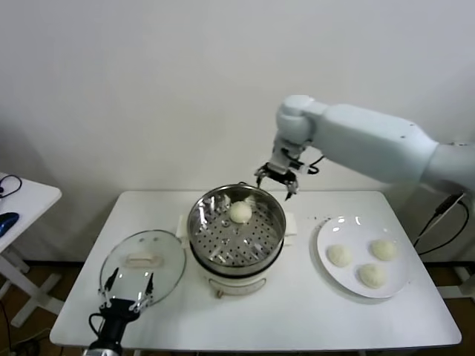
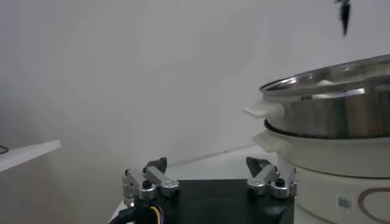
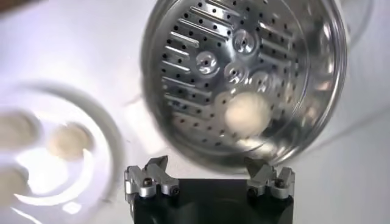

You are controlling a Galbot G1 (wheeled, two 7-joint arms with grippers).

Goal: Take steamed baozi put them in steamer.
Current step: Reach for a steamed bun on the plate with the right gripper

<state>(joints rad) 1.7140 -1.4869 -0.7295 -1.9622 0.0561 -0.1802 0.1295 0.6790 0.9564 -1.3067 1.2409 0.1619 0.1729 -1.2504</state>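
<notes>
The steel steamer (image 1: 236, 231) stands mid-table on its white base. One cream-white baozi (image 1: 240, 212) lies on its perforated tray at the far side; it also shows in the right wrist view (image 3: 246, 114). Three more baozi (image 1: 339, 255) (image 1: 384, 249) (image 1: 372, 276) lie on the white plate (image 1: 397, 285) at the right. My right gripper (image 1: 277, 182) hangs open and empty above the steamer's far right rim (image 3: 329, 91). My left gripper (image 1: 128, 291) is open and empty, low at the front left beside the glass lid.
A round glass lid (image 1: 142, 268) with a white handle lies flat left of the steamer. A white side table (image 1: 22, 204) stands beyond the table's left edge. The steamer's side and handle (image 2: 264, 110) show close in the left wrist view.
</notes>
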